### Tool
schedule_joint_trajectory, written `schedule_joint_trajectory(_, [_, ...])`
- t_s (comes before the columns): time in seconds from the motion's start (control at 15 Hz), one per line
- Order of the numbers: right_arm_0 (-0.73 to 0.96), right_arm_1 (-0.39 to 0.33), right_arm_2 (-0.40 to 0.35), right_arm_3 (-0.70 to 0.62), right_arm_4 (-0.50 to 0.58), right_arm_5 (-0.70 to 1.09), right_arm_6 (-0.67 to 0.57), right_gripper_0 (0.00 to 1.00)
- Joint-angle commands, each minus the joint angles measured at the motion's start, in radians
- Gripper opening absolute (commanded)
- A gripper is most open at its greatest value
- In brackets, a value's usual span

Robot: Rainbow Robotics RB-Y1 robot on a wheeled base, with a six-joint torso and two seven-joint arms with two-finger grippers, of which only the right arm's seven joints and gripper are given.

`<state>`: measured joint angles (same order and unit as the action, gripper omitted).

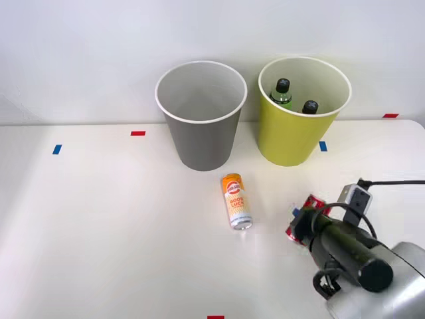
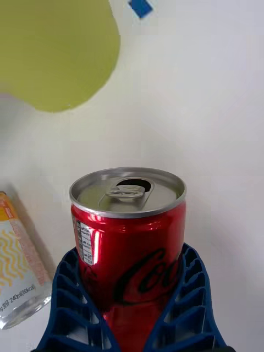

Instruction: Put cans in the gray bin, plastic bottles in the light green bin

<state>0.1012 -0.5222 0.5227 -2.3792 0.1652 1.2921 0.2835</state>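
The right claw [image 2: 135, 308] is gripping the red Coca-Cola can [image 2: 129, 242] between its blue ribbed fingers [image 2: 187, 297], low over the white bench [image 1: 99, 232]. Just beside that can, the orange-and-white can [image 1: 236, 201] is lying on its side. Beyond it, the gray bin [image 1: 201, 116] is standing next to the light green bin [image 1: 302, 113], which is holding two black-capped green bottles [image 1: 281, 93].

White counter [image 1: 99, 226], plain surface. Small tape marks on it: blue mark [image 1: 57, 149] far left; red mark [image 1: 138, 133] farther back, left of centre; second blue mark [image 1: 323, 146] right of centre; red mark [image 1: 390, 115] at far right; red mark [image 1: 215, 317] at near edge. Pale wall [image 1: 80, 53] behind counter.
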Motion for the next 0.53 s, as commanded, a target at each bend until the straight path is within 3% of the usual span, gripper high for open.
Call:
schedule_joint_trajectory(0.07, [0.117, -0.029, -0.03, -0.069, 0.111, -0.142, 0.075, 0.0])
schedule_joint_trajectory(0.53, [0.29, -0.107, -0.112, -0.094, 0.378, -0.387, 0.08, 0.0])
